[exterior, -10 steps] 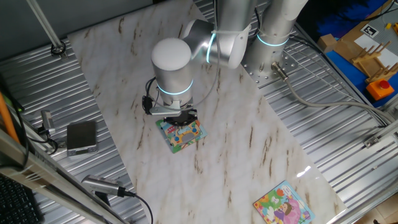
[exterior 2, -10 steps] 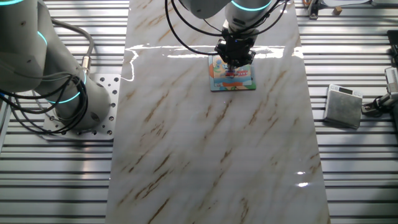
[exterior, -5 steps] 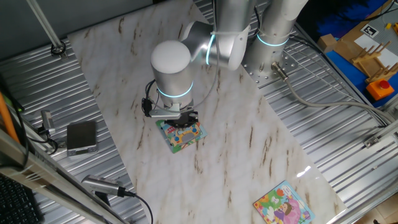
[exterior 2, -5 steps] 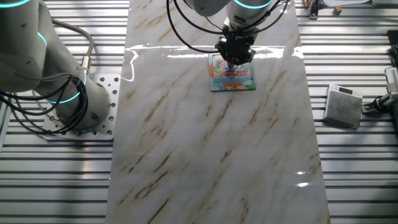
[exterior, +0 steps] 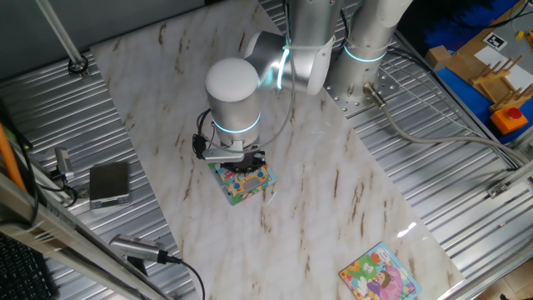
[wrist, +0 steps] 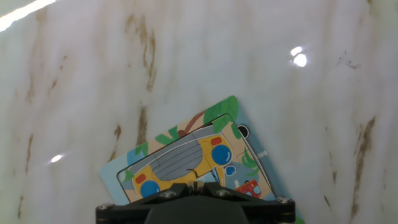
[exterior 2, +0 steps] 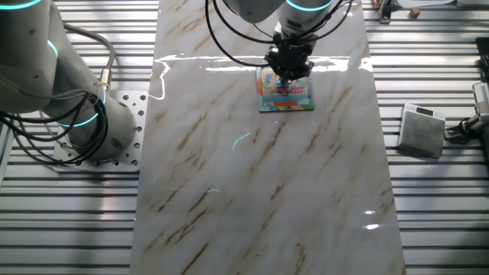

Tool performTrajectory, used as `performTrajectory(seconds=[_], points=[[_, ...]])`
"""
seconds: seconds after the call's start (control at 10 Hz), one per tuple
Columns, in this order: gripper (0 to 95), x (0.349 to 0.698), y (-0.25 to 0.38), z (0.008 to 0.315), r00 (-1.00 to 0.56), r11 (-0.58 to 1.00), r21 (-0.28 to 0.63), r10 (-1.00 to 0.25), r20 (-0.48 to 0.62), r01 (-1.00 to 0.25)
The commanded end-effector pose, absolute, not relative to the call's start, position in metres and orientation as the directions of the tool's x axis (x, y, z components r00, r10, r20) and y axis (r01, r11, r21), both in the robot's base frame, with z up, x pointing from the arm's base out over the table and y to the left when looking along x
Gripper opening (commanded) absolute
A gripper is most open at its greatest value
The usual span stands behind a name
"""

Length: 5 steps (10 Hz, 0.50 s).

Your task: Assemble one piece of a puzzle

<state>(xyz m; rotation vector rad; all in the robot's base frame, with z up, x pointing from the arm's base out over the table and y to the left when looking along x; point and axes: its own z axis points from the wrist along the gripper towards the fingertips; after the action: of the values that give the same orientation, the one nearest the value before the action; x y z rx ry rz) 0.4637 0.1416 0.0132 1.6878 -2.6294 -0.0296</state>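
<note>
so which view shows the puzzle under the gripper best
The hand view: the puzzle fills the lower frame, its yellow vehicle and green leaves clear, though the gripper body hides its lower edge. In one fixed view it is small and partly under the gripper. The other fixed view shows it small and far.

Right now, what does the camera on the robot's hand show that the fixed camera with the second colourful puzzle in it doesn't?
Only the hand view shows the puzzle close up: a yellow vehicle with blue headlights, green leaves, and the seams between pieces. The jaws' housing fills its bottom edge, and I cannot tell whether they are open.

Only the fixed view shows much of the arm, a second puzzle at the marble slab's near corner, a small grey box on the metal table, and the blue mat.

Both show the puzzle lying flat on the marble slab under the jaws.
</note>
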Motion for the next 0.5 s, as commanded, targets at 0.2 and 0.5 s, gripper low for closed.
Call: performTrajectory(seconds=[0.2,0.5], points=[[0.0,0.4638,0.1407,0.0069,-0.417,0.417,0.028,-0.909,0.003,-0.908],[0.0,0.4625,0.1412,0.0122,-0.426,0.427,0.025,-0.904,0.011,-0.904]])
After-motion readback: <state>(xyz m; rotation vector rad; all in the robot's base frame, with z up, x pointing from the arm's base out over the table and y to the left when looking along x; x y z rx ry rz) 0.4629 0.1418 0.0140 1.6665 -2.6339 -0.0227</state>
